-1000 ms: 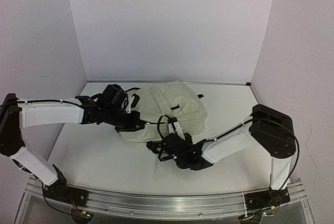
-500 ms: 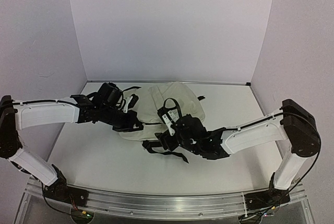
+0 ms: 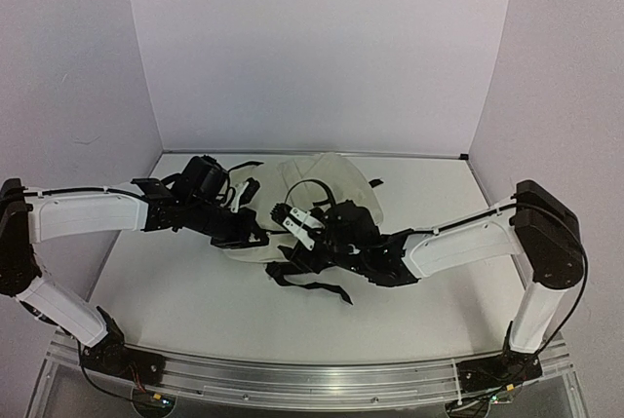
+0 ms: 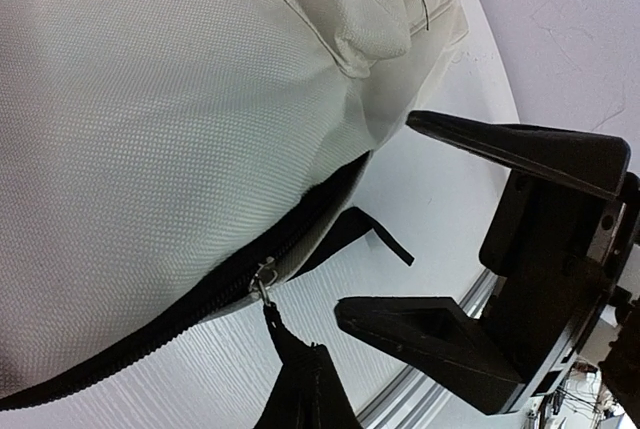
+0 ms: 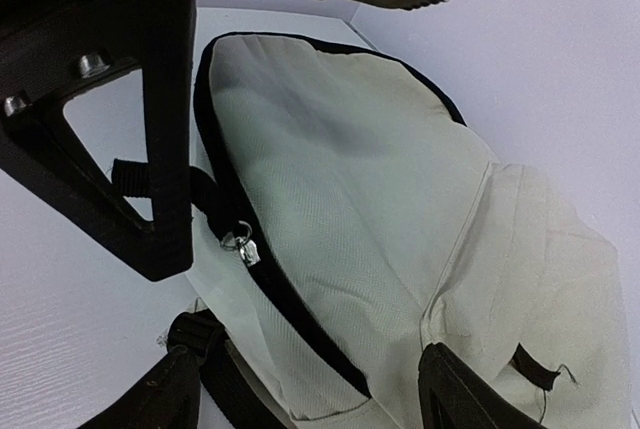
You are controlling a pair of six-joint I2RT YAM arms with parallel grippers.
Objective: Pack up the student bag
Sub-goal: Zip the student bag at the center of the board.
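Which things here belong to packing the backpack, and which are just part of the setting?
For the job:
- backpack
- zip pull, pinched by the shut left end effector
- right end effector, open beside the zip and holding nothing

Just there:
- table
- back wall
- metal rail at the near edge

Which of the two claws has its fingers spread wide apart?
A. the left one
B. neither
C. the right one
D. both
C: the right gripper holds its fingers wide apart above the cream backpack, while the left gripper is pinched shut on the zipper pull.
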